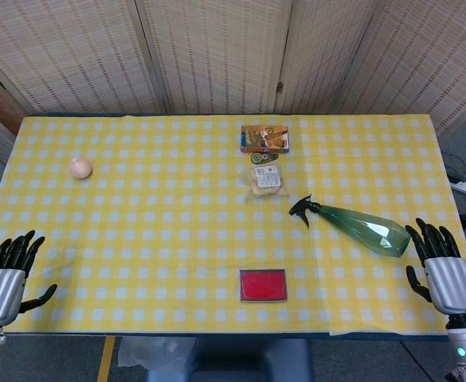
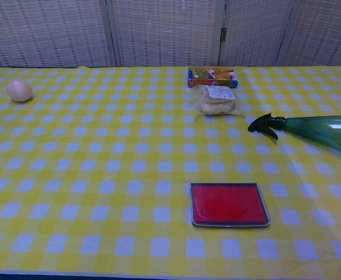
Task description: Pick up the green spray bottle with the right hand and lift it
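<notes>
Green spray bottle (image 1: 362, 227) lies near the yellow-checked table's (image 1: 137, 239) right edge before woven screens (image 1: 217, 48); right hand (image 1: 444, 270) and left hand (image 1: 9, 274), fingers spread, hold nothing.

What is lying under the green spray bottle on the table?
The translucent green plastic spray bottle with black nozzle lies on its side directly on the yellow-and-white checked tablecloth. The cloth shows faintly through the green body. Nothing else appears beneath it; the contact strip itself is hidden.

On my bench (image 1: 137, 239): egg (image 1: 80, 167) far-left, box (image 1: 264, 138) at back, bottle (image 1: 352, 225) right, tray (image 1: 263, 285) front.
</notes>
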